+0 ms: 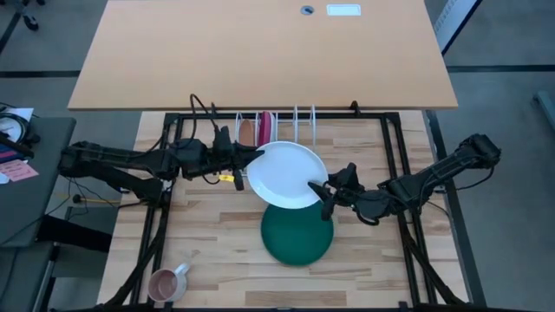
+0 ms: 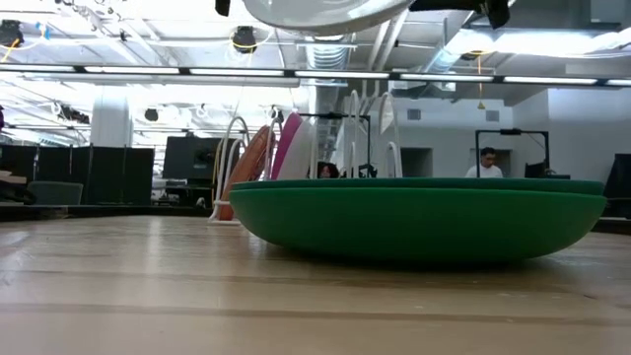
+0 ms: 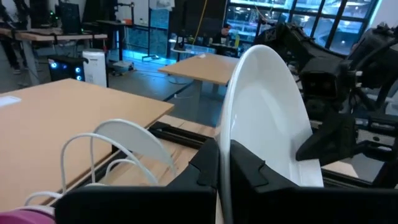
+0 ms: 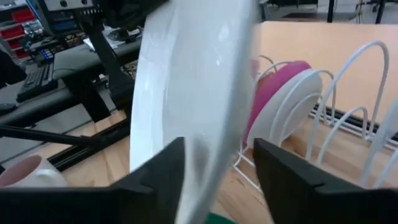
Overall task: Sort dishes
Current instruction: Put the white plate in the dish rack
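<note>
While I hang over the middle of the wooden table (image 1: 208,251) in the high view, my left gripper (image 1: 257,159) is clamped on the far-left rim of the round white plate (image 1: 286,173), and my right gripper (image 1: 322,194) sits at the plate's opposite rim with its fingers apart on either side of the edge. Below that plate the round dark green plate (image 1: 297,234) lies flat on the table, the white wire rack (image 1: 277,126) stands just behind with the orange-brown plate (image 1: 248,132) and magenta pink plate (image 1: 265,127) upright in its slots, and a small pink mug (image 1: 165,282) sits well apart at the table's front-left. From the low view, the green plate (image 2: 414,217) rests on the tabletop, the white plate (image 2: 325,14) hovers above it clear of contact, and the orange-brown (image 2: 248,163) and magenta (image 2: 294,146) plates lean in the rack (image 2: 370,138) behind. My left wrist view shows my two dark fingers (image 3: 202,165) pressed together on the white plate's (image 3: 267,112) edge. My right wrist view shows my fingers (image 4: 158,171) spread, the white plate's (image 4: 186,81) rim between them, touching neither clearly.
</note>
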{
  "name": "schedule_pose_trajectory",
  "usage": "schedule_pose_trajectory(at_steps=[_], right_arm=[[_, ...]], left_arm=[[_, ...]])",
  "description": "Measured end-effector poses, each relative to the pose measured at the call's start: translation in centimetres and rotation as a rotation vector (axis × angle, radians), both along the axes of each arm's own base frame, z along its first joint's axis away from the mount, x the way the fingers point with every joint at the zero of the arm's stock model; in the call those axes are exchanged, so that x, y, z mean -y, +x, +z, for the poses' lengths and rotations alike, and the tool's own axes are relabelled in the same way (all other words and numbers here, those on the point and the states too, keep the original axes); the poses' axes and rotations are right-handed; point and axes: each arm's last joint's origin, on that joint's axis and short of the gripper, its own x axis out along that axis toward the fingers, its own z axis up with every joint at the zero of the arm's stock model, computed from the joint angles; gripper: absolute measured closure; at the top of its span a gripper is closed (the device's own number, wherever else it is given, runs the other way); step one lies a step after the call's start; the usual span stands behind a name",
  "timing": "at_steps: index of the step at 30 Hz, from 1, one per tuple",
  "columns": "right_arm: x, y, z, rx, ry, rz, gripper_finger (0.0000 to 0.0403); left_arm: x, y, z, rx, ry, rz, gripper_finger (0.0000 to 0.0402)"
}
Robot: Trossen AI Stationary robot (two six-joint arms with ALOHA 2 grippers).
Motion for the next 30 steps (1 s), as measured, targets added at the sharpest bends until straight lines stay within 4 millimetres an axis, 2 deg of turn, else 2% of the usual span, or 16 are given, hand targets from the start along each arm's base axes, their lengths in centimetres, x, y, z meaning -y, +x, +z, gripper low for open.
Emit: schedule_pose_trajectory(at_steps=[4,6,14,20,25,30], right_arm=[[0.1,-0.1,0.1,0.011,-0.001,-0.026,0.0332],[0.1,-0.3,0.2,0.020,0.001,-0.040,0.0359],[-0.1,-0.5,0.2,-0.014,-0.052,-0.037,0.0359],[-0.5,-0.9,0.3,-0.022,-0.062,-0.004,0.0360],[-0.8,-1.2,0.7,0.006,-0.055,-0.008,0.0360],[-0.8,-1.4,0.8,0.008,-0.054,-0.008,0.0360]], left_arm=[[0.0,0.0,0.0,-0.005,0.019,0.001,0.0401],[0.0,-0.1,0.1,-0.005,0.035,0.004,0.0399],[0.5,0.0,0.1,0.013,-0.048,-0.097,0.0325],[1.1,0.0,-0.9,-0.101,-0.038,-0.206,0.0274],[1.1,-0.1,-2.2,-0.234,-0.033,-0.226,0.0265],[1.1,-0.3,-2.8,-0.295,-0.042,-0.224,0.0270]])
